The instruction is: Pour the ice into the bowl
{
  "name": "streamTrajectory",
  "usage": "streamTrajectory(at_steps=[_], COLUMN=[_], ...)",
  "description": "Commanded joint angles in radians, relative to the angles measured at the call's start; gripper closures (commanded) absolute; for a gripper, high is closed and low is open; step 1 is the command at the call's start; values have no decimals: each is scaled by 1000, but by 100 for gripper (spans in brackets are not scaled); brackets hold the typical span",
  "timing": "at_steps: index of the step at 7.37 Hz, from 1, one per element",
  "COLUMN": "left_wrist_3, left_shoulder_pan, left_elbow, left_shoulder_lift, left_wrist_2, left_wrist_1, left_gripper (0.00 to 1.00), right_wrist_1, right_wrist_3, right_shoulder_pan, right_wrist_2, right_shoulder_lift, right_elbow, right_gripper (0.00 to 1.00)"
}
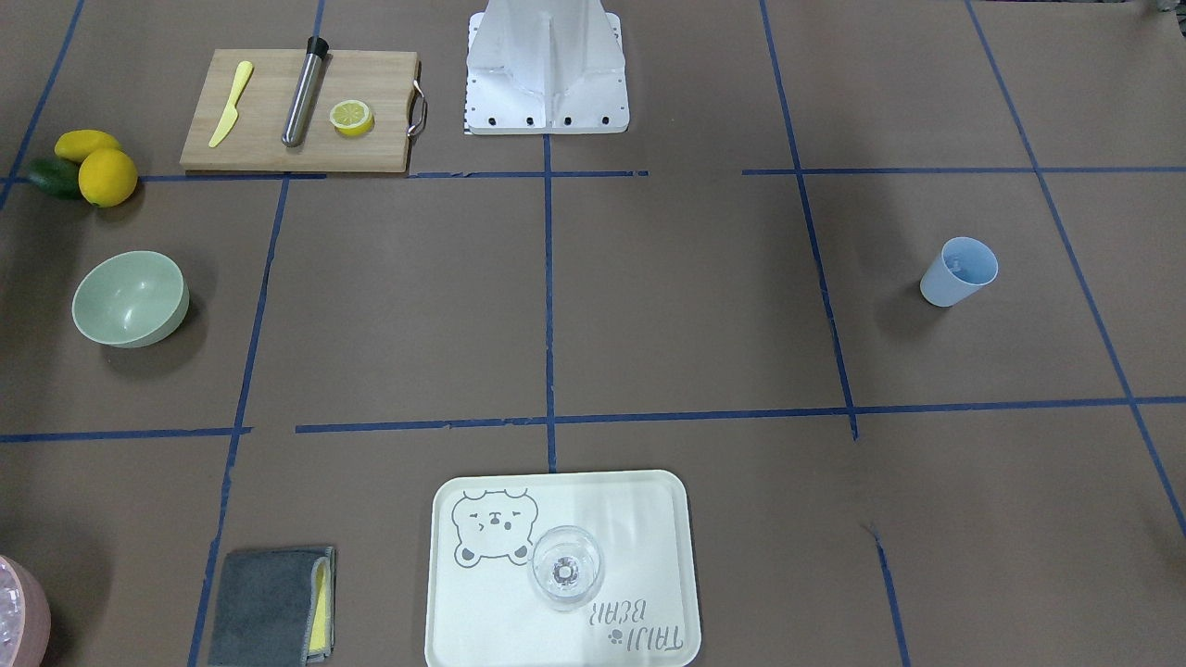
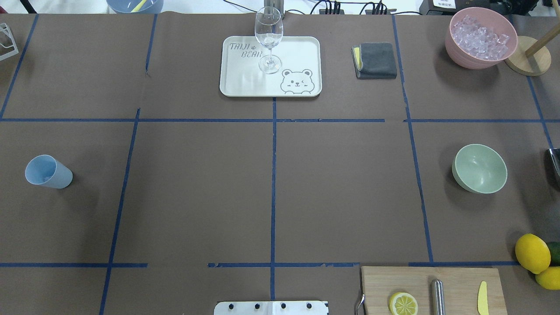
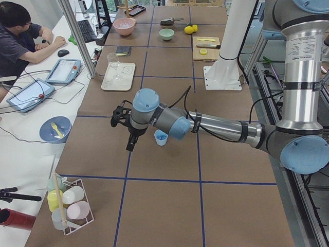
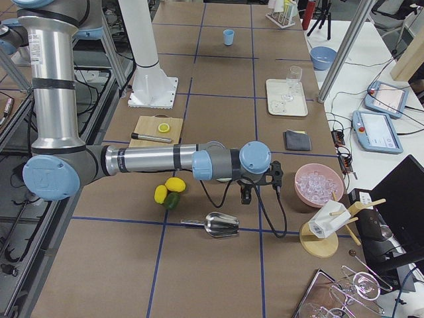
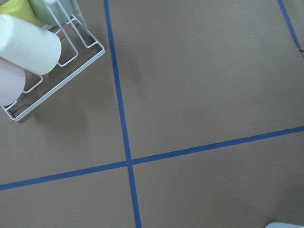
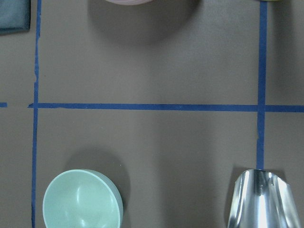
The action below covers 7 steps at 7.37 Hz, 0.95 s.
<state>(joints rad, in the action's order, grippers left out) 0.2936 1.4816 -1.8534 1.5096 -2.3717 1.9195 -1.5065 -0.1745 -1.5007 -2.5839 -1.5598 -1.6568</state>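
The pale sage-green bowl (image 1: 130, 298) stands upright and empty at the robot's right side of the table (image 2: 480, 168), and shows at the lower left of the right wrist view (image 6: 81, 199). A blue cup (image 2: 47, 171) stands far off on the left side (image 1: 959, 270). I cannot make out ice in it. My left gripper (image 3: 128, 140) hangs over the table just beyond the blue cup (image 3: 161, 137). My right gripper (image 4: 246, 193) hangs between the pink container (image 4: 319, 184) and the lemons. Both show only in side views, and both are open.
The pink container (image 2: 481, 37) holds clear pieces. A metal scoop (image 6: 263, 199) lies right of the bowl. There is a tray (image 2: 245, 83) with a wine glass (image 2: 268, 39), a grey cloth (image 2: 376, 60), a cutting board (image 1: 278, 139), lemons (image 2: 532, 253) and a cup rack (image 5: 52, 71).
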Motion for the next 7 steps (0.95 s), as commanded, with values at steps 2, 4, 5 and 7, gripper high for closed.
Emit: streamTrajectory(at_steps=[2,4,5,7], left_wrist_3=[209,415,537,594], left_shoulder_pan=[-95,-235,-338,-377], left_elbow=[-249,-318,-314,-317], left_shoulder_lift=[-129,-191,-310,-322], left_wrist_2=[92,205,307,324], left_wrist_1=[15,123,346,382], left_gripper=[0,0,0,0], right_wrist_1=[471,722,767,802], right_wrist_3=[-620,-874,-878,-876], right_shoulder_pan=[254,452,467,474], right_wrist_2=[177,341,340,329], right_shoulder_lift=[-29,-83,-126,-196], right_elbow=[-1,2,0,-3], right_gripper=[0,0,0,0])
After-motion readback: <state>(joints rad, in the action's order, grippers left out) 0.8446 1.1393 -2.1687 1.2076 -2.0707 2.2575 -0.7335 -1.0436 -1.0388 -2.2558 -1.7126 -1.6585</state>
